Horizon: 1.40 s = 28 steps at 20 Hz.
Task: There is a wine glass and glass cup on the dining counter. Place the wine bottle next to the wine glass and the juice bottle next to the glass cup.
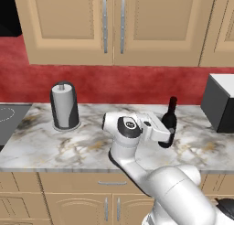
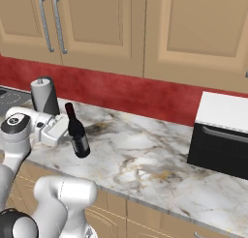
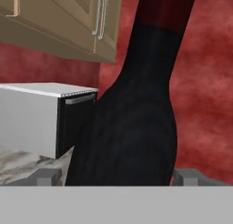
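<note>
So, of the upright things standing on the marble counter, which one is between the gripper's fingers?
The slim black wine bottle; the grey paper-towel roll stands apart.

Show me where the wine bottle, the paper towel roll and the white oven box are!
wine bottle (image 2: pixel 78 135): right base view, on its black body.
paper towel roll (image 1: pixel 64 107): left base view, on its grey side.
white oven box (image 2: pixel 222 111): right base view, on its white top.
</note>
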Tool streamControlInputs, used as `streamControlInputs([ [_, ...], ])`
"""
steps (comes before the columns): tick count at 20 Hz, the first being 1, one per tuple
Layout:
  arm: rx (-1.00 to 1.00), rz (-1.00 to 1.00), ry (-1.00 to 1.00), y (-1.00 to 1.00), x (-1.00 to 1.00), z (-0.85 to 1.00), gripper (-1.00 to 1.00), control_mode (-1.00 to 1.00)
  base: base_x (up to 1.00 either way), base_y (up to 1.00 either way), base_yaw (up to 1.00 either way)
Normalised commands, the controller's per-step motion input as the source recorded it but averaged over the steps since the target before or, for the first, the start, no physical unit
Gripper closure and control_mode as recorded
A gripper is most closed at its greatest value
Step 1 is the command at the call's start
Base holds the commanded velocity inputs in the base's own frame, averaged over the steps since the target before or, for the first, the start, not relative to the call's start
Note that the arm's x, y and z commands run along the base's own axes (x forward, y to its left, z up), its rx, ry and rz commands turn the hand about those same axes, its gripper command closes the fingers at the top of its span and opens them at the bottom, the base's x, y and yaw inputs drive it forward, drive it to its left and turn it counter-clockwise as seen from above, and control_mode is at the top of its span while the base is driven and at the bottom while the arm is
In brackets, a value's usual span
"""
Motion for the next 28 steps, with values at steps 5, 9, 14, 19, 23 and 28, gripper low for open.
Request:
streamControlInputs([
  [5, 0.00, 0.00, -0.01, 0.00, -0.04, 0.02, 1.00, -1.00, 0.00, 0.00, 0.00],
  [9, 0.00, 0.00, 0.00, 0.00, 0.00, 0.00, 1.00, -1.00, 0.00, 0.00, 0.00],
  [14, 0.00, 0.00, 0.00, 0.00, 0.00, 0.00, 1.00, 1.00, 0.00, 0.00, 0.00],
  [19, 0.00, 0.00, 0.00, 0.00, 0.00, 0.00, 1.00, 1.00, -0.30, 0.13, -0.02],
  [23, 0.00, 0.00, 0.00, 0.00, 0.00, 0.00, 1.00, 1.00, -0.57, 0.21, 0.00],
  [28, 0.00, 0.00, 0.00, 0.00, 0.00, 0.00, 1.00, 1.00, -0.61, 0.26, 0.01],
])
